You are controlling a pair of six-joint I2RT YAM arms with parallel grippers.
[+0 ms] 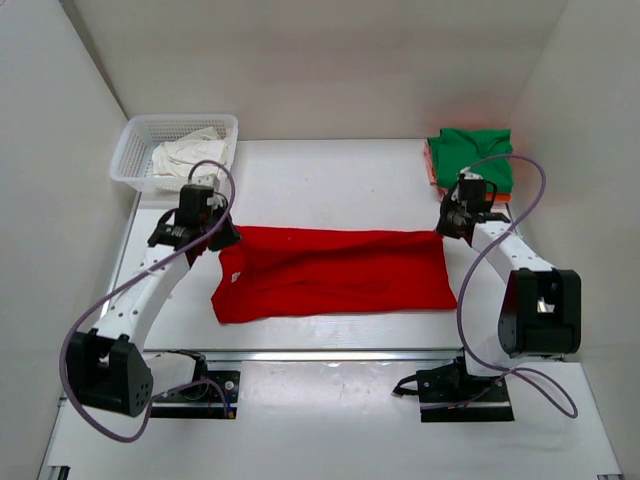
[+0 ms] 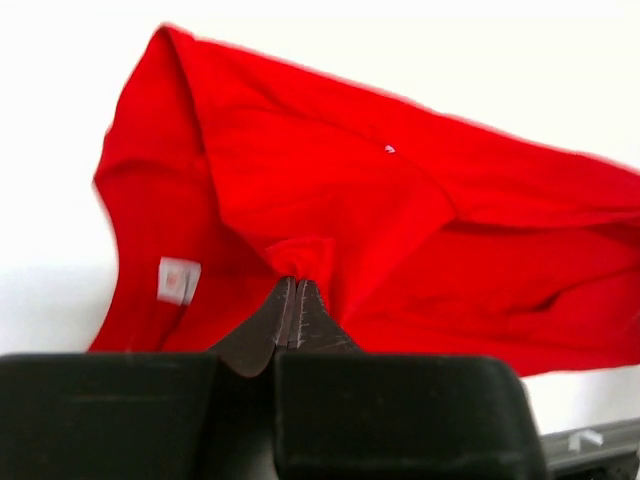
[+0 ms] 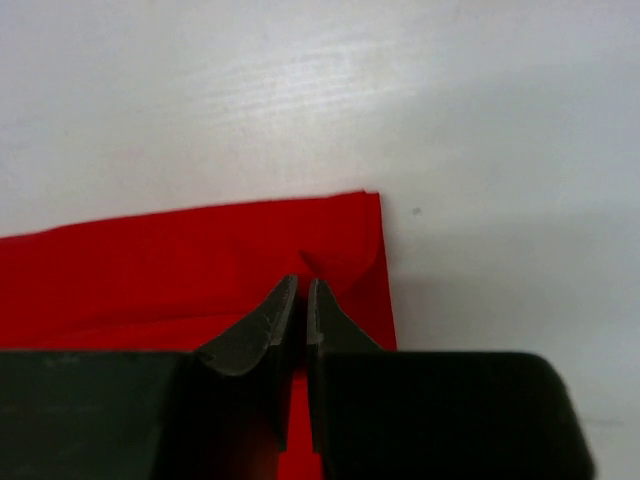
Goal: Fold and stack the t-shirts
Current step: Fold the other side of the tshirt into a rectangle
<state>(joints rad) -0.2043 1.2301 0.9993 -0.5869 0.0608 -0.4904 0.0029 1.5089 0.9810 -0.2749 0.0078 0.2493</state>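
T-shirt, red, long axis left to right, collar end leftward.

The bright red fabric t-shirt spans the middle of the white counter from left to right. Far of it, bare counter lies open between the white plastic mesh basket at far left and the folded green t-shirt at far right.
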